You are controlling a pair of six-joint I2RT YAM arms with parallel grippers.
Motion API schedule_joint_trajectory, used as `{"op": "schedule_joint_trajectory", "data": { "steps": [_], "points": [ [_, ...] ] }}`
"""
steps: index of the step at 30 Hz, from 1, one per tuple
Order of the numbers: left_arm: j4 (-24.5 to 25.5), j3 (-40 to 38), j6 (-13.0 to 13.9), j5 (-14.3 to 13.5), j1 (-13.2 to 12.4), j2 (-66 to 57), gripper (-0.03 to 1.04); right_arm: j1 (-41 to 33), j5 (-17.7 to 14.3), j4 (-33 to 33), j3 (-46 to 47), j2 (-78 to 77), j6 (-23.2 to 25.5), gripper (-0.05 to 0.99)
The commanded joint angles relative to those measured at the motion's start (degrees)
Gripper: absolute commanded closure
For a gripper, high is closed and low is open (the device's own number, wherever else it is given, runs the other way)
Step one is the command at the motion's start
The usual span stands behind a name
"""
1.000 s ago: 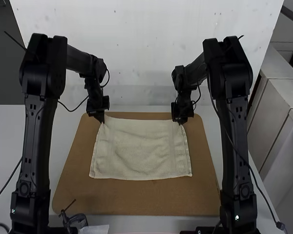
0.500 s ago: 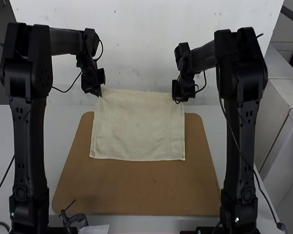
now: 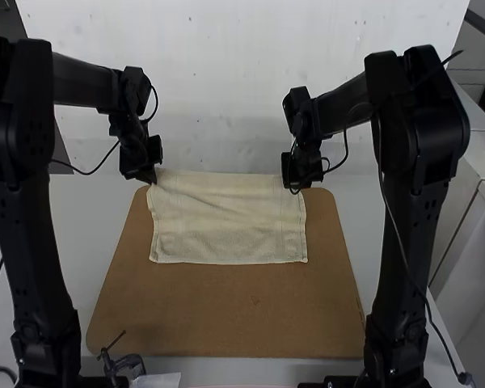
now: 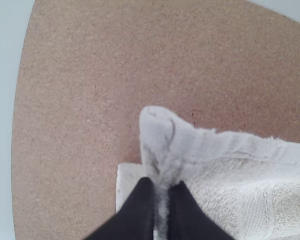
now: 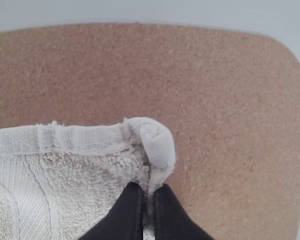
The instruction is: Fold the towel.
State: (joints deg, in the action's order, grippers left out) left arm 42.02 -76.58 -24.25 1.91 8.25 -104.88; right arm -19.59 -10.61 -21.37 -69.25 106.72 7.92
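Towel (image 3: pixel 226 230) pinched by both far corners over a brown board

From where I'm standing, the towel is pale and opened out wide, its near edge lying straight across the board (image 3: pixel 226 311), which rests on the white worktop (image 3: pixel 97 210). The far edge runs between the two grippers, and a soft bend crosses the cloth between that edge and the flat, fuzzy strip nearest me. I can't tell how high the far part is lifted.

The left gripper (image 3: pixel 151 179) is clamped on the far left corner; its dark fingers (image 4: pixel 137 212) are pressed together with a little tuft of towel poking out past them. Just beside that tuft, another bit of the towel's edge peeks out, and creases slant away from the grip across the cloth.

Over at the far right corner, the right gripper (image 3: pixel 295 187) is closed the same way, its fingers (image 5: pixel 127 212) nipping the cloth so that the hem curls over in a small rounded fold. Close up, smooth woven bands show beside the looped part.

On the near side, well apart from the towel, a dark clamp (image 3: pixel 129 364) sits by the board's left corner, with a piece of paper (image 3: pixel 160 380) next to it.
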Motion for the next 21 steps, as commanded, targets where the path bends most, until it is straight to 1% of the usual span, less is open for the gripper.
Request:
{"op": "schedule_joint_trajectory", "data": {
  "steps": [1, 4, 7, 13, 19, 21],
  "points": [
    [-2.47, 5.47, 1.40, -0.95, 0.19, 6.00, 0.99, -1.06, -2.31, 0.27, 3.25, -4.94, 0.43, 0.92],
    [-3.96, 9.69, 1.40, -1.47, 0.89, 9.17, 0.99, -1.41, -2.31, 0.27, 5.88, -7.22, 1.13, 0.92],
    [-4.40, 13.03, 1.40, -2.70, 1.94, 12.33, 0.99, -1.76, -2.48, 0.27, 8.52, -9.16, 1.22, 0.92],
    [-5.55, 19.10, 1.40, -2.62, 2.74, 16.90, 0.99, -3.08, -2.84, 0.01, 13.79, -13.90, 1.13, 0.92],
    [-5.90, 25.95, 1.40, -2.70, 4.49, 21.47, 0.99, -3.34, -2.84, -0.52, 18.01, -16.98, 1.22, 0.92],
    [-6.86, 28.32, 1.40, -2.70, 5.02, 23.32, 0.99, -3.61, -2.84, -0.61, 19.16, -17.68, 1.39, 0.92]
  ]
}}
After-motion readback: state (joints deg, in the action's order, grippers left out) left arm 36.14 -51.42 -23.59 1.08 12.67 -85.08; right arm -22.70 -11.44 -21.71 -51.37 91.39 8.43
